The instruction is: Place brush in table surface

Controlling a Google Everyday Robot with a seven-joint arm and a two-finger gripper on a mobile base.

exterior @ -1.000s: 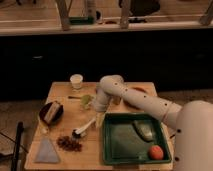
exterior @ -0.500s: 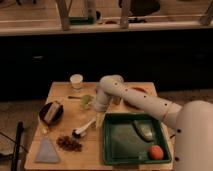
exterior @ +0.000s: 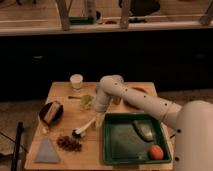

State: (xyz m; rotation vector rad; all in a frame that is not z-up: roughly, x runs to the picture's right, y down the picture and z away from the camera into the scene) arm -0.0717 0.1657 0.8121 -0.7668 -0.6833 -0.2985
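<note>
One tan tabletop (exterior: 67, 107) carries everything here, and a thick white arm (exterior: 145, 102) reaches across it from the lower right, bending at a rounded joint near the tabletop's middle. A green tray (exterior: 111, 155) sits on the right front part of the tabletop, holding a greyish-green object (exterior: 144, 129) toward its far right corner and an orange ball (exterior: 156, 152) near its front right corner. At the left edge sits a dark round bowl (exterior: 50, 112) with something pale and brown inside. A grey triangular piece (exterior: 47, 151) lies at the front left corner, with a cluster of small brown bits (exterior: 69, 143) just beside it on the right. A white cup (exterior: 76, 81) stands near the far edge. A light green item (exterior: 87, 102) lies just left of the arm's lower end. The hand (exterior: 98, 120) points down, just left of the tray's far left corner; whether it is spread or pressed together I cannot tell. The brush (exterior: 84, 128) lies flat on the tabletop just left of the hand, white handle angled up toward it, dark head toward the front; whether the two touch is unclear.
</note>
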